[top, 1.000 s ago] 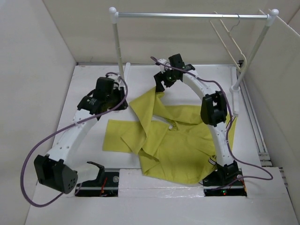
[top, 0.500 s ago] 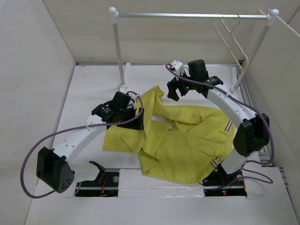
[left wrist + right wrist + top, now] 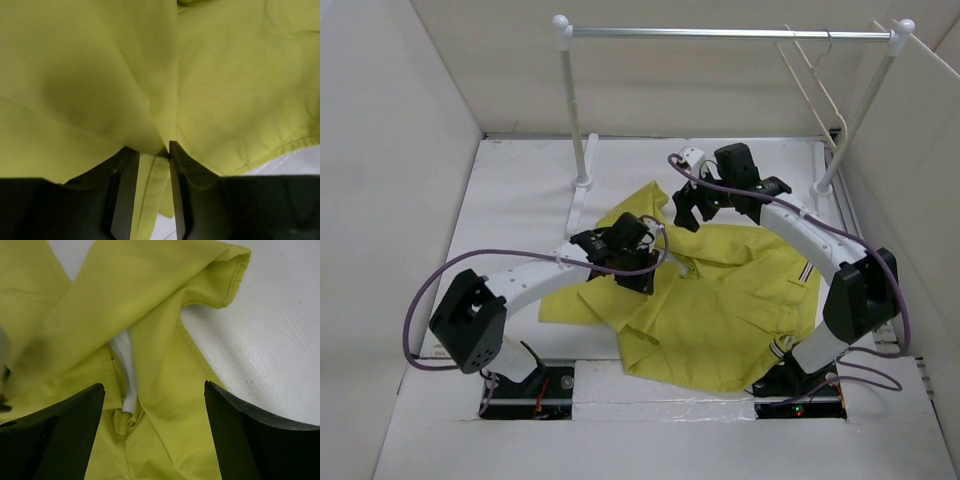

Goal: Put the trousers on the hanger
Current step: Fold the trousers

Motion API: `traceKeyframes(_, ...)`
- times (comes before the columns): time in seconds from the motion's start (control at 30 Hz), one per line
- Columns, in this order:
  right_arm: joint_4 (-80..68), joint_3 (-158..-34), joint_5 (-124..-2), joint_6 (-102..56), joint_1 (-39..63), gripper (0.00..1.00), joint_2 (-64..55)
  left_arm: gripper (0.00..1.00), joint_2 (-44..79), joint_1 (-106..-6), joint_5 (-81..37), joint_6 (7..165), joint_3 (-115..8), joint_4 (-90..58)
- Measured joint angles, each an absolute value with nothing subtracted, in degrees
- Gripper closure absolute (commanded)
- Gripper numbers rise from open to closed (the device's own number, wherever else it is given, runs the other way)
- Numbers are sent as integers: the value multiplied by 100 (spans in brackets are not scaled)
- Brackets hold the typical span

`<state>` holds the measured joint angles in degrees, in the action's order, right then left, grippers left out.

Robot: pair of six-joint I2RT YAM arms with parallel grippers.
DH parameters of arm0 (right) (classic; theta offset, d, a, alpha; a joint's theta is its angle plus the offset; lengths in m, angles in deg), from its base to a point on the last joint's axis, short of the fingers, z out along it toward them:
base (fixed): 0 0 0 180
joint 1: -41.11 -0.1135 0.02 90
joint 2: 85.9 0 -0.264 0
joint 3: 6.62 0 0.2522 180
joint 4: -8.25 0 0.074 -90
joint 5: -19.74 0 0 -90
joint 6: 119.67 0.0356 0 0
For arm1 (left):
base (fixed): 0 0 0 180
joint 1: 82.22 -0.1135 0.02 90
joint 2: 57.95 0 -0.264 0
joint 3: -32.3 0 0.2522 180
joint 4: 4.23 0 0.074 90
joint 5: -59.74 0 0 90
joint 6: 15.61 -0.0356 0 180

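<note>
Across the near right part of the table (image 3: 520,190), the trousers (image 3: 720,300) lie crumpled. One leg is folded toward the far side, and the striped waistband is at the right edge.

The left gripper (image 3: 638,272) is held low near the middle of the cloth. In its wrist view the fingers (image 3: 125,200) stand close together with a thin fold pinched between them. That hold looks shallow. If the arm lifts quickly, I judge the fold could slide out, or only one layer could come up and leave the rest bunched on the table.

The right gripper (image 3: 695,205) hovers over the far leg with its jaws wide apart and nothing in them. If it closes where it is, it may catch only the loose hem, and the trousers would then hang lopsided between the two arms.

The hanger (image 3: 812,85) hangs by its hook from the rail (image 3: 720,33) at the far right, well apart from the cloth. It hangs freely, so a push from a trailing trouser leg could swing it aside or knock it off the rail.
</note>
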<state>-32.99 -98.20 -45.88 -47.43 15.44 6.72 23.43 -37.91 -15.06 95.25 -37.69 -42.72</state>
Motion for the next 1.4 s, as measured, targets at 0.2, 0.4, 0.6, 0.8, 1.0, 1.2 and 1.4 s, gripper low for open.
traceKeyframes(0.2, -3205, -9740, -4609, -4682, 1509, 15, 329, 100, 2332, -4114, -1783, 9757, -4007, -4248)
traceKeyframes(0.4, -3249, -9639, -4716, -4887, 1514, 14, 160, 100, 597, -8448, -1075, 11149, -3966, -3216)
traceKeyframes(0.6, -3542, -9438, -4876, -5034, 1442, 12, 398, 49, 824, -10634, -338, 12834, -3461, -2228)
traceKeyframes(0.8, -3649, -9206, -4996, -5090, 1142, 15, 272, 22, 2020, -11358, -513, 13180, -3649, -2814)
traceKeyframes(1.0, -3638, -8804, -5145, -5132, 882, 100, -150, 58, 1993, -10859, -1427, 12290, -4635, -3293)
traceKeyframes(1.2, -3577, -8697, -5250, -5119, 847, 99, -351, 58, 2564, -8387, -3044, 10408, -5568, -4080)
traceKeyframes(1.4, -3435, -8697, -5221, -5141, 900, 75, -318, 63, 3729, -7305, -3331, 9508, -5220, -4836)
